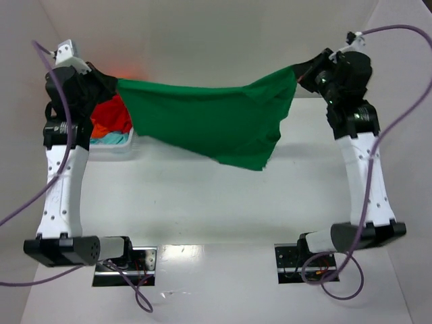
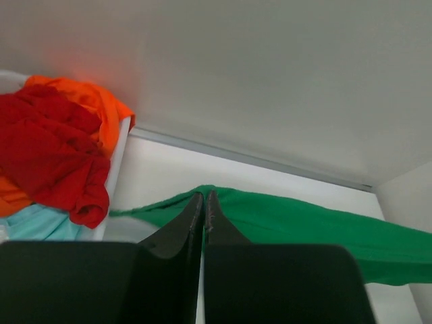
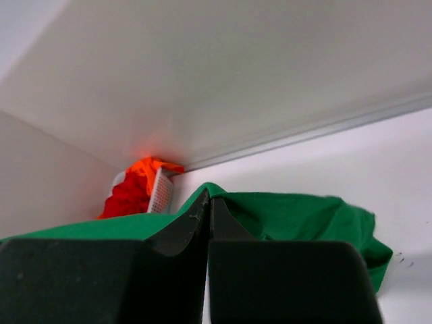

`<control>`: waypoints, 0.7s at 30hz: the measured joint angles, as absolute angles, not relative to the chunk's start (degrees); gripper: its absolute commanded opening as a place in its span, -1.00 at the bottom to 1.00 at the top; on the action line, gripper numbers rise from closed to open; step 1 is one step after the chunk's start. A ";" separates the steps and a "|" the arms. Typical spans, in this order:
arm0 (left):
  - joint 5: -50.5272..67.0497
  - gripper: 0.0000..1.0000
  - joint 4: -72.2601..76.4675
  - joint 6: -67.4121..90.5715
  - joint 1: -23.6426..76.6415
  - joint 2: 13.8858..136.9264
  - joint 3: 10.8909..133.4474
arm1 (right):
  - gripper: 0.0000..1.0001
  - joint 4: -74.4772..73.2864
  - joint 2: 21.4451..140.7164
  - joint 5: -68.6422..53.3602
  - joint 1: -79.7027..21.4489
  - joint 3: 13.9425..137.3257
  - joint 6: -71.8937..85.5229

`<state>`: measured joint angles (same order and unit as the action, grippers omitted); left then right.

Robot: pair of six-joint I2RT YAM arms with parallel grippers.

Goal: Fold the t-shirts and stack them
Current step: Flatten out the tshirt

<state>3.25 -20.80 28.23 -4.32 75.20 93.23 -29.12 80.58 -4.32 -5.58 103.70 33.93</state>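
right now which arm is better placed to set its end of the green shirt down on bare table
Right, probably. The right gripper holds the green t-shirt over bare table, while the left gripper hangs by the basket.

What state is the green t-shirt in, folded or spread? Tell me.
Spread, not folded: the green t-shirt hangs stretched between the left gripper and the right gripper, each shut on an edge, its middle sagging.
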 measured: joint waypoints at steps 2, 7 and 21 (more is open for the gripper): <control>3.84 -1.00 -22.37 27.97 -4.32 71.44 93.30 | -1.00 -29.65 75.40 -3.84 -5.58 103.18 33.28; 4.29 -1.00 -25.78 26.98 -2.76 58.74 91.37 | -1.00 -30.94 59.02 -4.01 -5.58 98.80 32.82; -0.30 -1.00 -33.08 27.83 1.85 31.81 91.42 | -1.00 -40.66 41.67 -6.96 -5.58 108.14 32.88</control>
